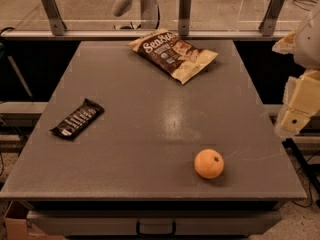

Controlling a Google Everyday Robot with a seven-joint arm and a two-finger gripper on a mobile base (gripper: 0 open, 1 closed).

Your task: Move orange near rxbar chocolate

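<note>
The orange [209, 163] sits on the grey table [150, 134] near its front right, with its dark stem dimple facing up. The rxbar chocolate [78, 118], a slim black bar with white lettering, lies flat near the table's left edge. The two are far apart, across most of the table's width. My gripper [299, 108] is at the right edge of the view, a cream-coloured block beyond the table's right edge, up and to the right of the orange and not touching anything.
A brown-and-cream snack bag [174, 54] lies at the back of the table, middle right. A railing with metal posts [184, 11] runs behind the table. A drawer handle [156, 228] is below the front edge.
</note>
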